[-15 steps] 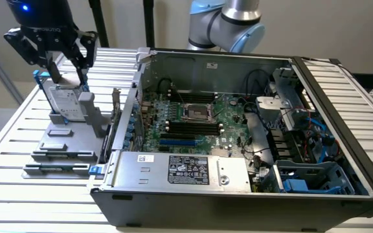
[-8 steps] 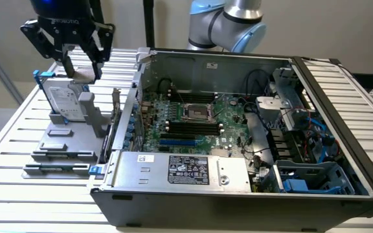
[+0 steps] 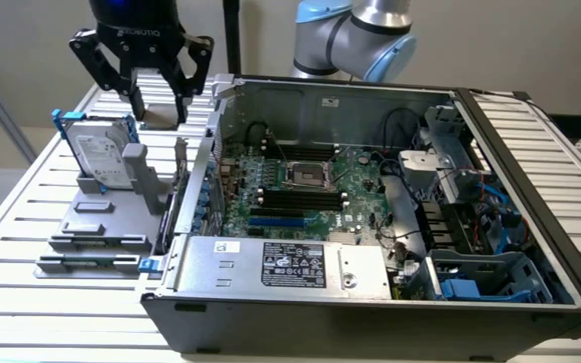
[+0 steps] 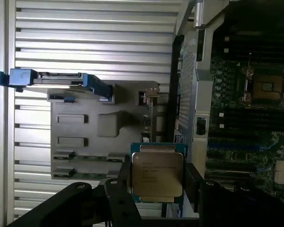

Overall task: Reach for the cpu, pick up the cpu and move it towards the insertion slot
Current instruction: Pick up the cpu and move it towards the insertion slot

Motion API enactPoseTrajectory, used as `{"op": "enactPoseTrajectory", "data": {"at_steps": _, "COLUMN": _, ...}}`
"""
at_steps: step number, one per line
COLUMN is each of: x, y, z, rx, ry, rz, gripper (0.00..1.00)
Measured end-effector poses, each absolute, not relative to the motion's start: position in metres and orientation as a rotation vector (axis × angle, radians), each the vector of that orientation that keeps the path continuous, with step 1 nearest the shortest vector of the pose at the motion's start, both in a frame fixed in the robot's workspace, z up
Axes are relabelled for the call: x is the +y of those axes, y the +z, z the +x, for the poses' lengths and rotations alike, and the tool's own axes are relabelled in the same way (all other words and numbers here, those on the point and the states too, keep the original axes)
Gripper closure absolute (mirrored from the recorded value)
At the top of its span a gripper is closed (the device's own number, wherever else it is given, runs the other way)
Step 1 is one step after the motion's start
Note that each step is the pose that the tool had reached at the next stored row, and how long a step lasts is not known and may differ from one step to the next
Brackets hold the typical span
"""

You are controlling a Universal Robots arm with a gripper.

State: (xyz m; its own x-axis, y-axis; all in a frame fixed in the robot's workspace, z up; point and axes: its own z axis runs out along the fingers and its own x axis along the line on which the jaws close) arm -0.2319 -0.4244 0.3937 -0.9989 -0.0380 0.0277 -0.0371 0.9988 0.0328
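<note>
Jaws (image 4: 157, 189) pinch the cpu (image 4: 157, 176) by opposite edges — insertion slot (image 3: 308, 175) well apart.

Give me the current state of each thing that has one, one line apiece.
hand: shut on the cpu, raised above the grey holder.
cpu: held between the fingers, silver top facing the wrist camera.
insertion slot: empty, dark centre exposed.
hard drive: standing upright in the grey holder.
computer case: side panel off, motherboard exposed.

The cpu (image 4: 157, 174) clamped between the dark fingers (image 4: 191, 182), above the grey holder tray (image 4: 99, 137), insertion slot (image 4: 267, 85) well apart.
</note>
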Motion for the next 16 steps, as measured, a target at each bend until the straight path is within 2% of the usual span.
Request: {"op": "enactPoseTrajectory", "data": {"at_steps": 16, "x": -0.422, "y": 0.394, "z": -0.159, "rx": -3.112, "ry": -0.05, "rz": 0.059, "gripper": 0.45}}
